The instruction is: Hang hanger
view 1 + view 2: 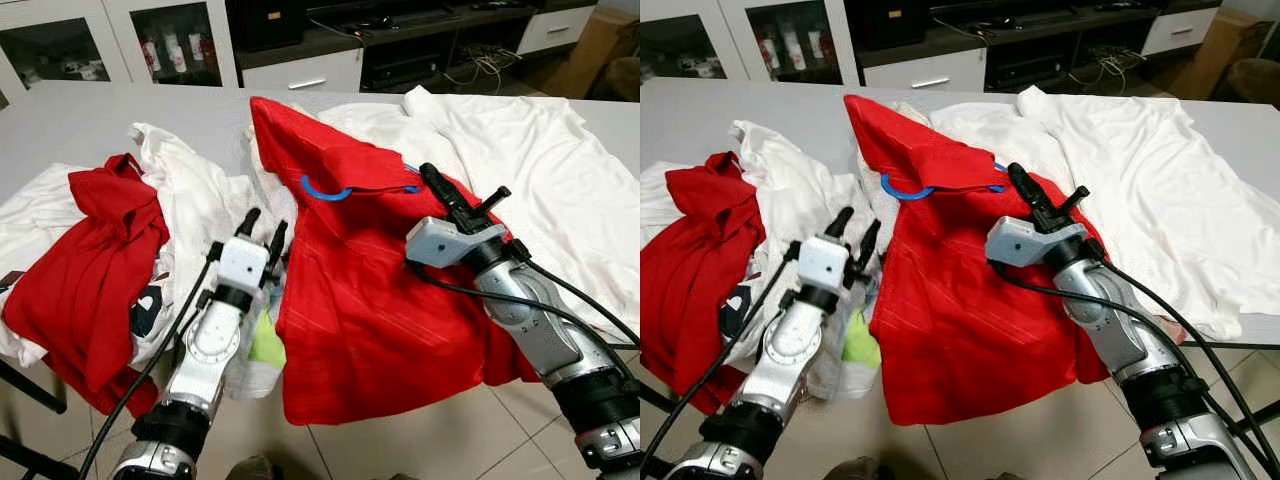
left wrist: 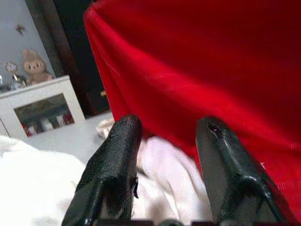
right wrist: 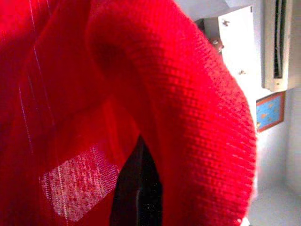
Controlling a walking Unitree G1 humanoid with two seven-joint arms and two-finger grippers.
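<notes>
Head views: a grey table carries a heap of clothes. A large red shirt drapes over the near edge at 6 o'clock, and the blue hanger pokes out of its folded collar area near the centre, its curved hook showing at 12 o'clock of the shirt. White garments spread toward 2 o'clock, and another red garment lies bunched at 9 o'clock. The right gripper lies on the red shirt just at 4 o'clock of the hanger; whether it is parted or pinched cannot be told. The left gripper hovers at the shirt's edge at 8 o'clock, fingers apart and holding nothing.

Left wrist view: two black fingers stand spread, with red cloth beyond them and white cloth beneath. A white cabinet stands in the background.

Right wrist view: red fabric wraps closely around a dark finger.

No writing or brand can be read anywhere.
</notes>
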